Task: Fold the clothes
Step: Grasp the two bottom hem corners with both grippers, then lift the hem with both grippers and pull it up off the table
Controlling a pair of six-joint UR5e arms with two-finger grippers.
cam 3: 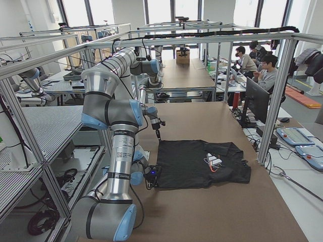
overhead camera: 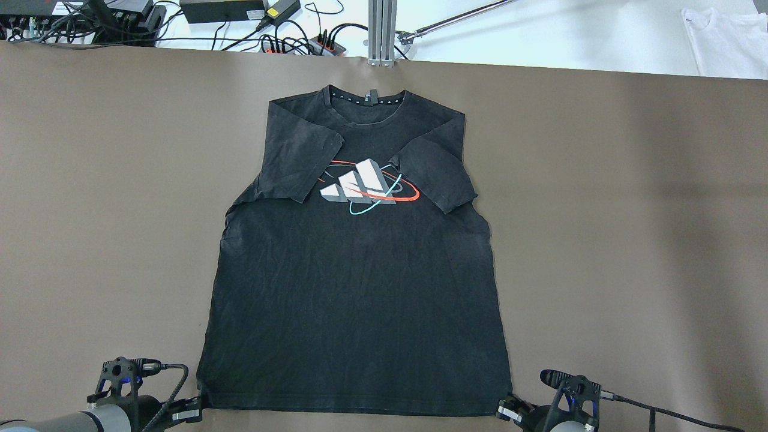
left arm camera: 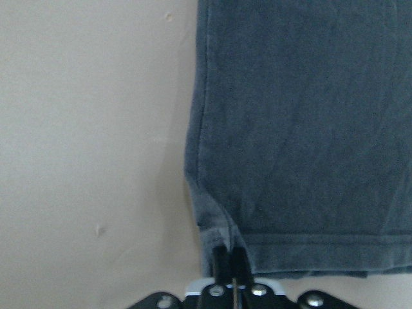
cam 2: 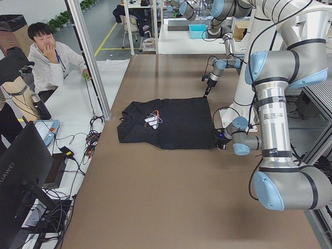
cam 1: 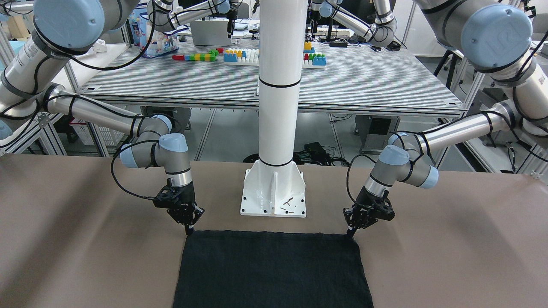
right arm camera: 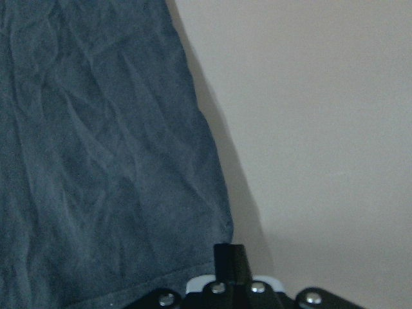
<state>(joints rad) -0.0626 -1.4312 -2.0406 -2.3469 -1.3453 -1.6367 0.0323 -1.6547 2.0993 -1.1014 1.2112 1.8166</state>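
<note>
Two hem corners are the grip points for this step, and both are taken up: the black soft-fabric T-shirt (overhead camera: 354, 288) with a white, red and teal chest print lies flat, print up, in the middle of the brown desk (overhead camera: 600, 240). Its sleeves are turned in over the chest, the collar is at the far edge and the hem is nearest the robot.

The step in hand looks like the lengthwise fold, carrying the hem up to the collar. To do it well, both arms should rise together just enough to peel the cloth off the desk, then travel forward at the same pace and height so the hem stays straight and taut between them. They should lay it down square on the shoulder line before letting go. Uneven speed would skew the fold, and too much lift could drag the tucked sleeves out.

The left gripper (overhead camera: 193, 410) sits at the hem's left corner. In its wrist view the fingers (left arm camera: 222, 264) are clenched together with a ridge of hem drawn up between them.

The right gripper (overhead camera: 505, 411) sits at the opposite corner. Its fingers (right arm camera: 226, 264) are likewise pressed closed with no gap, and the hem edge runs into them, so I judge the corner pinched.
</note>
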